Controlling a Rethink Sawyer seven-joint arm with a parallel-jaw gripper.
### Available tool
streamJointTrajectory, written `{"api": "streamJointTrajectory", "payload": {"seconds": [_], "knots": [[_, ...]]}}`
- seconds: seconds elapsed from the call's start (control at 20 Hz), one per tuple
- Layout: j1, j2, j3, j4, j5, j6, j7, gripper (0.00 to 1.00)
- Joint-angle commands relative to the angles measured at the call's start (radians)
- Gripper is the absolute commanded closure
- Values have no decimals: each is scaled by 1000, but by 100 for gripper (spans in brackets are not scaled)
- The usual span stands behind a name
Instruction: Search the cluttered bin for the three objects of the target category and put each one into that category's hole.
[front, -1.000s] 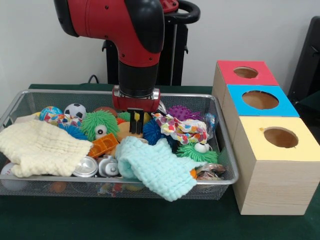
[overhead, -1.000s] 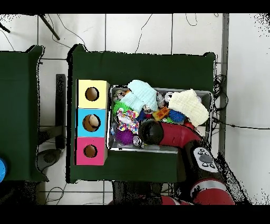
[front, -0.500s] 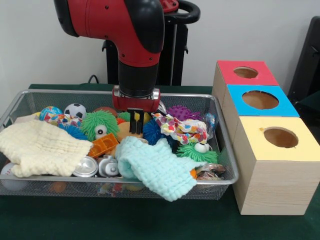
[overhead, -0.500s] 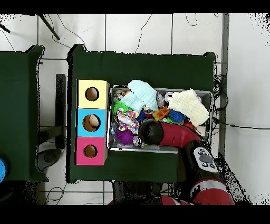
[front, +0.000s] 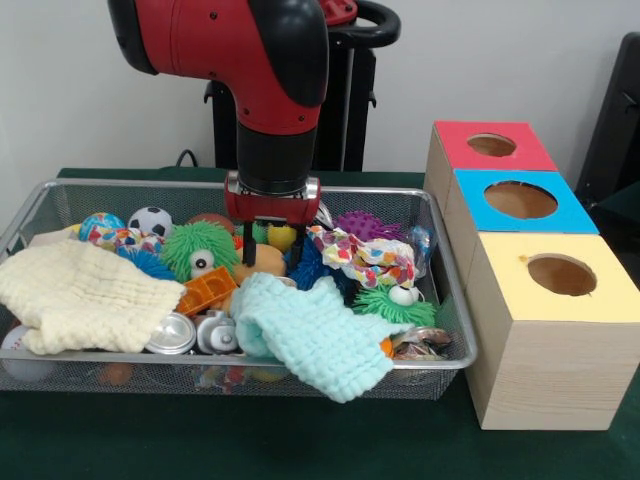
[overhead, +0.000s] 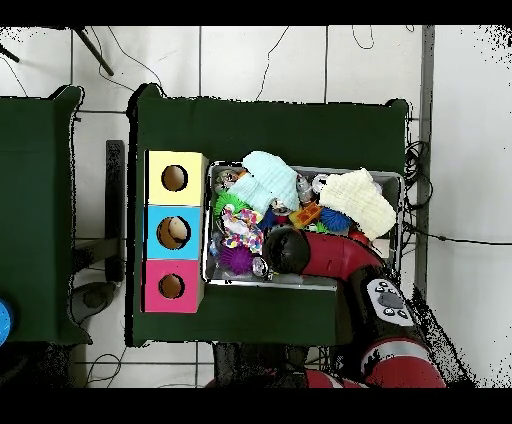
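The wire-mesh bin (front: 452, 300) lies on the green table, full of toys and cloths; it also shows in the overhead view (overhead: 300, 283). Two silvery cans lie side by side at its front, one (front: 170, 335) showing its round top and one (front: 215, 333) half under the mint cloth (front: 315, 335). A third can lies beside the purple spiky ball. My gripper (front: 271, 250) hangs over the bin's middle, behind the two front cans, open, its fingers on either side of an orange ball (front: 262, 262) and a yellow ball (front: 281, 237). In the overhead view the arm (overhead: 320, 255) hides the gripper.
Three boxes with round holes stand beside the bin: red (front: 490, 145), blue (front: 520, 200), yellow (front: 560, 275). A cream cloth (front: 80, 295) covers the bin's front left. A green fuzzy toy (front: 200, 245), a soccer ball (front: 150, 220), a purple spiky ball (front: 365, 225) and a patterned cloth (front: 365, 258) surround the gripper.
The gripper's fingers were together and have spread apart. The arm has stayed in the same place over the bin.
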Motion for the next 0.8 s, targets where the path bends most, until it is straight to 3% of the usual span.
{"api": "streamJointTrajectory", "payload": {"seconds": [0.05,0.5,0.8], "knots": [[-21,25,65,-2,-26,-55,85,0],[0,32,65,-27,-14,-27,87,0],[31,61,60,-89,4,7,95,0]]}}
